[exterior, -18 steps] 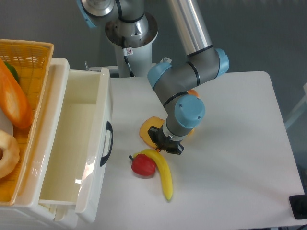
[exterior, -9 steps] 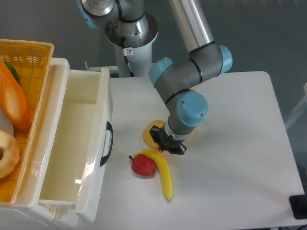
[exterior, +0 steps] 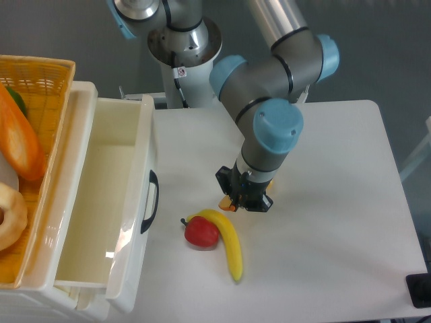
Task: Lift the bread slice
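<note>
- Camera view: the gripper (exterior: 244, 197) points down over the middle of the white table (exterior: 337, 222), its black body below the arm's blue wrist cap.
- The bread slice (exterior: 228, 202) is almost wholly hidden under the gripper; only a small orange-yellow sliver shows at the gripper's lower left edge, and another bit of yellow peeks out at its right side.
- The slice sits right at the fingertips, and the fingers are closed on it.
- The slice is raised off the table.
- Just near and left of the gripper lies a yellow banana (exterior: 229, 241), running from beside the gripper toward the near edge of the table.
- A red apple (exterior: 201, 231) touches the banana's left side, close to the gripper but apart from it.
- On the left stands a white bin (exterior: 149, 155) with a black handle on its right wall.
- Further left is a yellow basket (exterior: 47, 74) holding a long orange loaf (exterior: 20, 142) and a pale bagel (exterior: 9, 217).
</note>
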Controlling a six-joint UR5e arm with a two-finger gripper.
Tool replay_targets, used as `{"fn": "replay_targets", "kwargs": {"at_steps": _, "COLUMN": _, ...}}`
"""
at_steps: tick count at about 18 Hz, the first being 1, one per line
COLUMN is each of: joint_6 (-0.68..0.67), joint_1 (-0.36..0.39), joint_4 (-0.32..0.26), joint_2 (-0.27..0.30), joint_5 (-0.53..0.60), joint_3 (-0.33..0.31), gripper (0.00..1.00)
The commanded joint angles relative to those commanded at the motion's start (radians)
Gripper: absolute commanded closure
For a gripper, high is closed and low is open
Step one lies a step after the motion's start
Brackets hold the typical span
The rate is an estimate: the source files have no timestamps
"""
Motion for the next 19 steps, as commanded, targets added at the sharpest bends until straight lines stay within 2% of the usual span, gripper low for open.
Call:
{"fn": "replay_targets", "kwargs": {"at_steps": 4, "joint_6": 0.072, "joint_1": -0.002, "joint_4": -0.005, "joint_2": 0.035, "joint_5": -0.003, "joint_3": 0.009, "gripper": 1.0}}
{"fn": "replay_targets", "kwargs": {"at_steps": 19, "joint_6": 0.097, "joint_1": 0.026, "joint_4": -0.022, "joint_2": 0.049, "joint_5": -0.005, "joint_3": 0.026, "gripper": 1.0}}
